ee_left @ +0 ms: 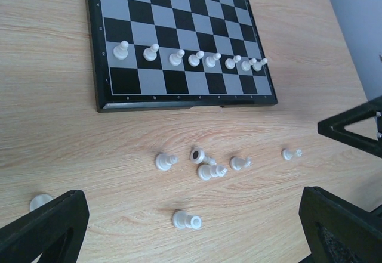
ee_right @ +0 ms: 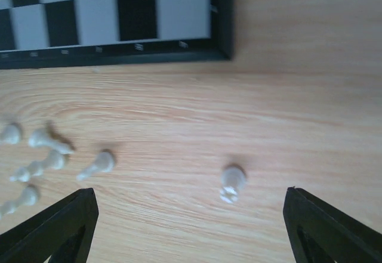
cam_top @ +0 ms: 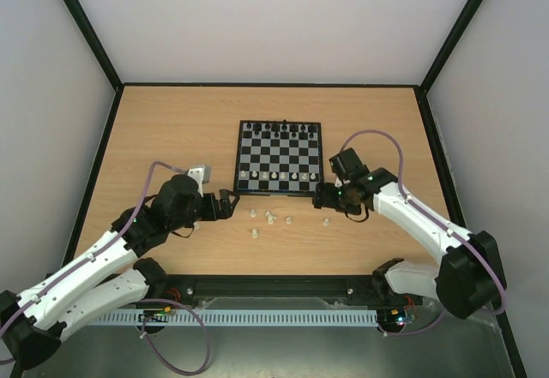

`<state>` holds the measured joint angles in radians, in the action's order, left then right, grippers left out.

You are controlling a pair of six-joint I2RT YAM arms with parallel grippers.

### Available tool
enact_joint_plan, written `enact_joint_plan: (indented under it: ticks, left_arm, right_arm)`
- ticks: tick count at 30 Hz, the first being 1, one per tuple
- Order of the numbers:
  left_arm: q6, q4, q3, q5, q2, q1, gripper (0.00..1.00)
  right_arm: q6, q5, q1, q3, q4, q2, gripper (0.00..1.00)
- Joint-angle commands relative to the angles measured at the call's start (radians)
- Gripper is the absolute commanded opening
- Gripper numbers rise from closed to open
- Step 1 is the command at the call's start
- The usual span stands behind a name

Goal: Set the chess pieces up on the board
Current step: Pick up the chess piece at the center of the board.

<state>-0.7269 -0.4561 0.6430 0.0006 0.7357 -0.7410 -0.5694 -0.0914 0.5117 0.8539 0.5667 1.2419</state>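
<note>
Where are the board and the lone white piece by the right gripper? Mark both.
board (ee_left: 185, 104): left wrist view, on its near black rim.
lone white piece (ee_right: 231, 183): right wrist view, on its body.

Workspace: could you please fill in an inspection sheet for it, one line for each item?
Surface: wooden table, light grain.
Job's things: board carries eight white pawns in one row, and its nearest row is empty; black pieces stand along the far edge; loose white pieces lie on the table before the board.
Clutter: nothing seen.
Grippers: left claw open, holding nothing; right claw open above a lone white piece.
Cables: purple cables loop over both arms.
Surroundings: white walls with a black frame.
</note>
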Motion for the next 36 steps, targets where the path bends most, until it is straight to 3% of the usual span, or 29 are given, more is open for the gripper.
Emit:
enact_joint_plan:
  ticks: [1,4,14,25,30,36]
  left_arm:
    - [-0.012,-0.007,0.001,0.014,0.037,0.005,0.99]
    - [-0.020,-0.009,-0.005,0.016,0.079,0.005,0.99]
    - [-0.039,-0.043,0.022,-0.034,0.198,0.005,0.99]
    - [-0.055,-0.088,0.029,-0.098,0.181,0.005,0.99]
    - [-0.063,-0.101,0.021,-0.105,0.157,0.005,1.00]
    - [-0.070,-0.109,0.023,-0.118,0.137,0.005,0.99]
  right_arm:
    - [-0.129,0.141,0.031,-0.053,0.086,-0.088,0.79]
    - [-0.168,0.165,0.081,-0.059,0.112,-0.075,0.72]
    - [-0.220,0.272,0.176,-0.115,0.059,0.082,0.63]
    - [-0.190,0.259,0.177,-0.111,-0.023,0.171,0.31]
    - [-0.180,0.259,0.177,-0.100,-0.023,0.183,0.10]
    - [-0.150,0.299,0.177,0.001,0.019,0.180,0.07]
